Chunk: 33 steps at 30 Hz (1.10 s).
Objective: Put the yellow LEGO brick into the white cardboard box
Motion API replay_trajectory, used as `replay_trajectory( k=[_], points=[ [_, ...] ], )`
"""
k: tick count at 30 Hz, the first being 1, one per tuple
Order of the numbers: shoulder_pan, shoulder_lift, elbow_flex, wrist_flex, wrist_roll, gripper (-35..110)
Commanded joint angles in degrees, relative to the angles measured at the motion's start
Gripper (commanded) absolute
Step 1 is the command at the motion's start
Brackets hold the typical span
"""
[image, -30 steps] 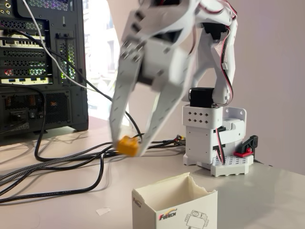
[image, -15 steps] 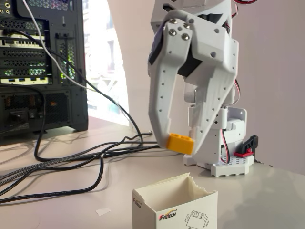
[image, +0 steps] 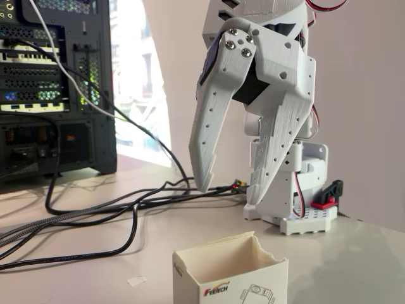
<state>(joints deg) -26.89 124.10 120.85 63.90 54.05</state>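
The tool (image: 229, 195) hangs in the air with its two fingers spread apart and nothing between them. It points down, and the white box (image: 231, 278) sits on the bench (image: 354, 253) right under it, a little toward the camera. The box top is open and its edge is torn. The yellow brick cannot be seen anywhere on the bench or in the tool. It may be lying down inside the box, where the front wall hides it, but that is only a guess. If so, the job looks done, and the tool just needs to lift straight up, away from the box.
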Motion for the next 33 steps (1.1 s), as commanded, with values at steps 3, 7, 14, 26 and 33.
replay_trajectory(
  k=[3, 7, 14, 26, 33],
  points=[
    [4.66, 8.17, 0.79, 2.81, -13.89, -3],
    [11.87, 13.27, 5.45, 3.16, -35.42, -9],
    [25.40, 22.32, 11.69, 5.89, -54.67, -9],
    [29.27, 52.82, 33.93, 4.04, -57.92, -9],
    [29.36, 60.47, 41.13, 4.04, -57.30, -9]
  ],
)
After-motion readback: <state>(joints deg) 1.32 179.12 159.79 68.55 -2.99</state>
